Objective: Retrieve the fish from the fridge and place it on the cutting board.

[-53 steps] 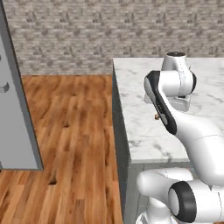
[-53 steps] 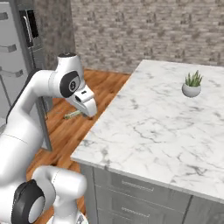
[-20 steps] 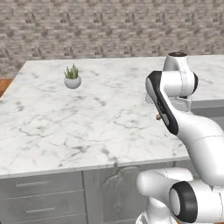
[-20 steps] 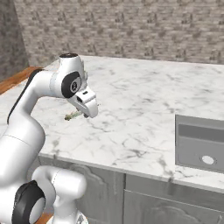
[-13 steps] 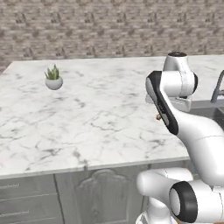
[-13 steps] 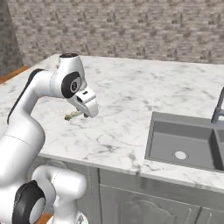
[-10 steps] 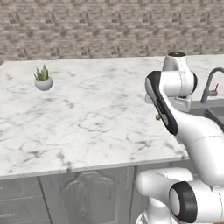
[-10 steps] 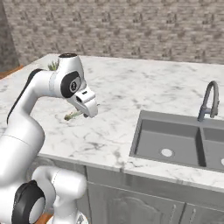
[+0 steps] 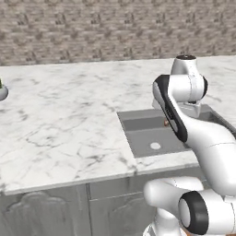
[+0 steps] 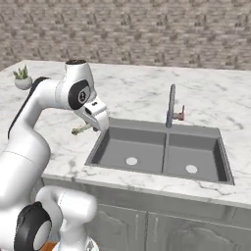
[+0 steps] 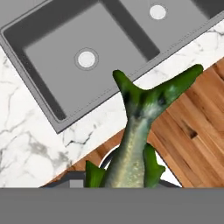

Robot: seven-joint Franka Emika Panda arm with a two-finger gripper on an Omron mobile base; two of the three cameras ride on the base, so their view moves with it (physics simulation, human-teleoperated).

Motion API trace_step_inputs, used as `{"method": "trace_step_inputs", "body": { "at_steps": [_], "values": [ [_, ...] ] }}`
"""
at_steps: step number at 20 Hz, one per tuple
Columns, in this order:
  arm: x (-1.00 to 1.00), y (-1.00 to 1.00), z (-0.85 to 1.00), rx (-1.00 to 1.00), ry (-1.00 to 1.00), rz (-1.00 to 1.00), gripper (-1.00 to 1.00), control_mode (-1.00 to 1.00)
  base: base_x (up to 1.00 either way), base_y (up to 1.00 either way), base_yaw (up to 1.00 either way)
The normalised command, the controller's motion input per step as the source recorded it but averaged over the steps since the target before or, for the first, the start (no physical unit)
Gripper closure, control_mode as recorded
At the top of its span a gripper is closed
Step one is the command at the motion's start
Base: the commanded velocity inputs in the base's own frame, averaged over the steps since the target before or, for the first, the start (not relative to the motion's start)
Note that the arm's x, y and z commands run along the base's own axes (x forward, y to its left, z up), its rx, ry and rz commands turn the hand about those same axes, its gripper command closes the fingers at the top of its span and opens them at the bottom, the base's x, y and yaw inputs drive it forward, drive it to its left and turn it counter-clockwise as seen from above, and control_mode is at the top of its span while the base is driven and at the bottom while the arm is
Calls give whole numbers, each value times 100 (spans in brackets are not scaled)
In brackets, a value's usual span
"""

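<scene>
The claw (image 10: 88, 126) is closed on the one fish (image 11: 131, 144), holding it up over the front edge of the marble surface (image 10: 132, 100), just left of the sink (image 10: 162, 149). The fish sticks straight out from the claw, tail first. There is one fish, one sink with two bowls, one tap (image 10: 170, 105) and one small plant (image 10: 22, 77); I can see no cutting board here, so I think the robot must carry the fish farther.

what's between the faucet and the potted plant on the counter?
In the right base view, the gripper holding the fish stands between the faucet and the potted plant.
</scene>
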Motion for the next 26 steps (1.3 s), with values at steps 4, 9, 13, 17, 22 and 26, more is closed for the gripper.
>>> {"method": "trace_step_inputs", "body": {
  "at_steps": [4, 9, 13, 17, 22, 26],
  "values": [
    [0, 0, 0, 0, 0, 0, 100, 100, -9, -58, -38],
    [0, 0, 0, 0, 0, 0, 100, 100, 0, -44, -45],
    [0, 0, 0, 0, 0, 0, 100, 100, 0, -29, -51],
    [0, 0, 0, 0, 0, 0, 100, 100, -3, -22, -52],
    [0, 0, 0, 0, 0, 0, 100, 100, -1, -20, -55],
    [0, 0, 0, 0, 0, 0, 100, 100, 0, -25, -58]
  ]
}}
